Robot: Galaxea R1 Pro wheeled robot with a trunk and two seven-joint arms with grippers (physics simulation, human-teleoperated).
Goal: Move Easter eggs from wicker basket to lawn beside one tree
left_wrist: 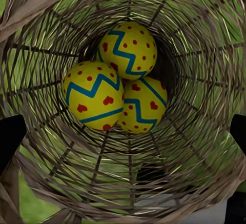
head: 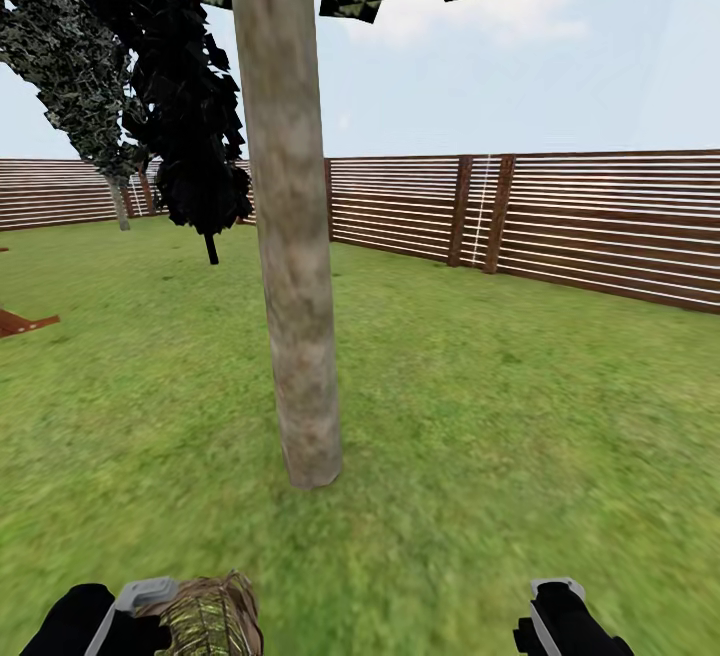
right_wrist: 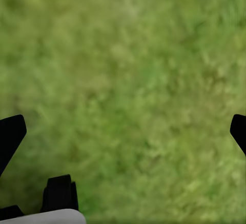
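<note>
Three yellow Easter eggs with blue zigzags and red dots [left_wrist: 110,90] lie together at the bottom of the wicker basket [left_wrist: 195,70]. My left gripper [left_wrist: 123,134] looks straight into the basket, its black fingertips [left_wrist: 10,139] wide apart at the rim, open. The basket [head: 212,618] also shows at the head view's bottom edge beside my left gripper [head: 145,604]. The tree [head: 295,266], with a thick pale trunk, stands on the lawn [head: 480,416] just ahead. My right gripper [head: 558,618] hangs open over bare grass [right_wrist: 133,80], holding nothing.
A brown slat fence [head: 560,221] closes the garden at the back and right. A small all-black tree [head: 200,156] and a dark leaning tree [head: 70,76] stand behind the trunk at left. A piece of a wooden playset [head: 20,321] is at the left edge.
</note>
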